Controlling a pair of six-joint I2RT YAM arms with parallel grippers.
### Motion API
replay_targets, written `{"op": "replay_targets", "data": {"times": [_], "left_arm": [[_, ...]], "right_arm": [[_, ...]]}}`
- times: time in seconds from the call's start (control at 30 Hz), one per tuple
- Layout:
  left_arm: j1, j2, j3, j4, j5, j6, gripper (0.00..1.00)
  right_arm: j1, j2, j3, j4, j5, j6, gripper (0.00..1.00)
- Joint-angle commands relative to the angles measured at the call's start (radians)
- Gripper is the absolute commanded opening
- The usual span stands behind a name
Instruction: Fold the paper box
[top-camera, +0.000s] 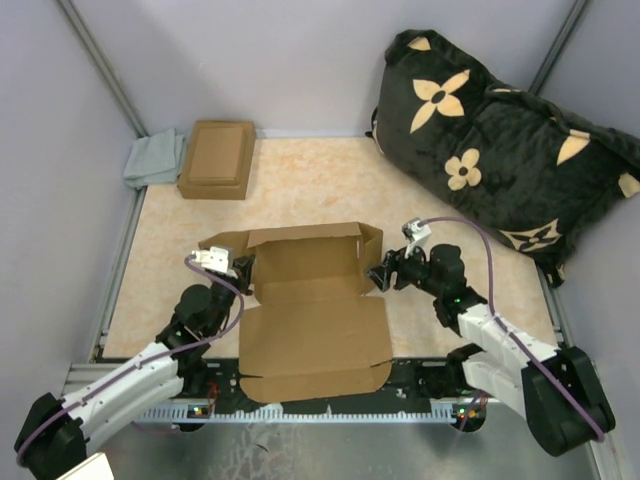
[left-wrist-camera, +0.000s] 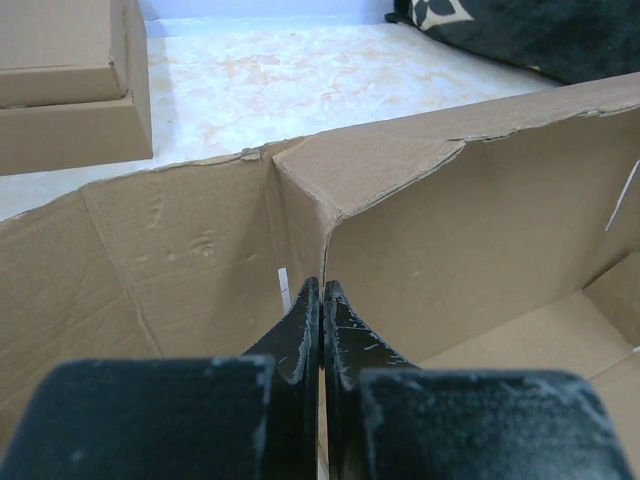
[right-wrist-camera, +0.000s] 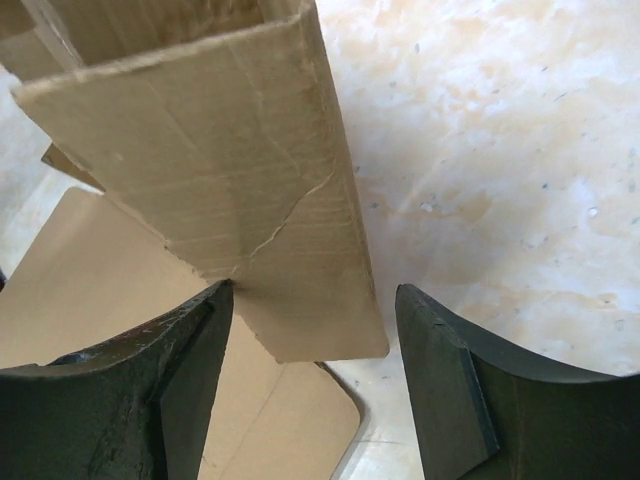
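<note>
As judged from above, found plain tan-brown cardboard paper box (top-camera: 315, 300) at the middle of the pale marbled table (top-camera: 300, 190), half erected: rear wall upright, both end flaps raised, broad lid panel flat toward the arm bases.

Found black two-finger left gripper (top-camera: 243, 268) pinched fully shut at the box's left rear corner, tips against the crease between end wall and rear wall. Grip on any cardboard not determinable.

Found right gripper (right-wrist-camera: 315, 300) with jaws parted, straddling the creased right end flap (right-wrist-camera: 250, 170), clamping nothing.

Judged step in hand: setting the end walls square.

Recommend bracing the left tips at the corner as an anchor. Recommend closing the right jaws low on the flap, near its fold line rather than at the cracked free edge, then swinging inward along the existing crease without dragging the base.

Noted well apart from the work: smaller brown stepped-lid cardboard box (top-camera: 217, 158) and grey-green cloth (top-camera: 155, 158) at far left, black cushion with cream flowers (top-camera: 500, 150) at far right.
</note>
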Motion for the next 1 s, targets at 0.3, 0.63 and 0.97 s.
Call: {"op": "replay_targets", "data": {"times": [0.3,0.63,0.97], "left_arm": [[-0.013,0.089,0.061,0.005,0.011,0.039,0.00],[-0.016,0.066,0.053,0.011,0.021,0.039,0.00],[-0.023,0.050,0.048,0.019,0.030,0.045,0.00]], "right_arm": [[0.088,0.008,0.025,0.187,-0.104,-0.057,0.65],[0.165,0.054,0.085,0.064,0.129,-0.112,0.59],[0.211,0.109,0.128,0.057,0.325,-0.108,0.59]]}}
